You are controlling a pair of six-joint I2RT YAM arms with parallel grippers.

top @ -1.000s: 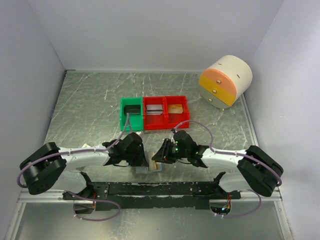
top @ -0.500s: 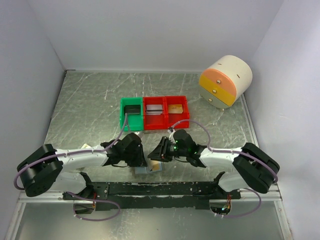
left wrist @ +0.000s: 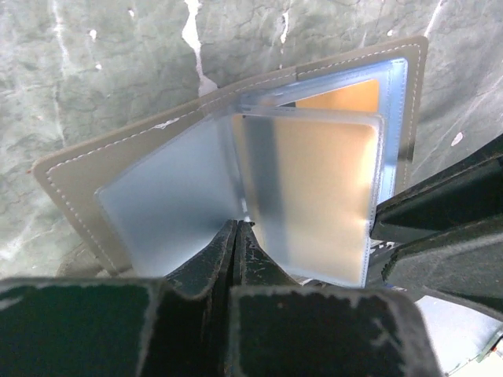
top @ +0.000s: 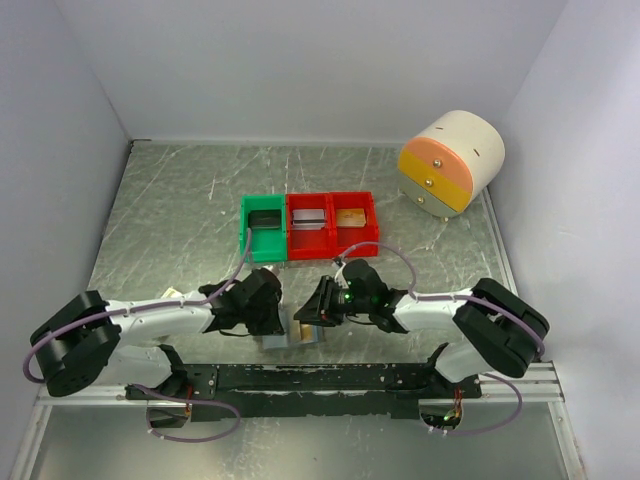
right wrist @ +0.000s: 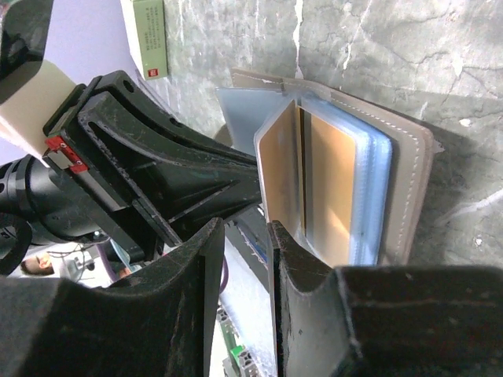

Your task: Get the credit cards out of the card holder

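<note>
The card holder [top: 292, 338] lies open between both arms at the table's near edge, grey with pale blue pockets [left wrist: 157, 196]. One pocket leaf stands up with an orange-tan credit card [left wrist: 322, 188] inside, and a second card [left wrist: 346, 96] shows in the pocket behind it. My left gripper [left wrist: 236, 228] is shut, its tips pinched at the lower edge where the pocket leaves meet. My right gripper [right wrist: 245, 236] is open beside the holder [right wrist: 409, 181]. The raised leaf with its card [right wrist: 277, 165] stands just beyond its fingertips. Another card [right wrist: 330, 188] sits behind.
A green bin [top: 262, 228] and two red bins [top: 309, 228] [top: 354, 222] stand in a row just beyond the arms. A round cream drawer unit [top: 450, 160] sits at the back right. A small green-and-white box [right wrist: 149, 39] lies to the left. The black base rail [top: 330, 378] borders the near edge.
My left gripper has closed at the pockets' lower edge. Both wrists shifted slightly left, and the holder moved a little with them.
</note>
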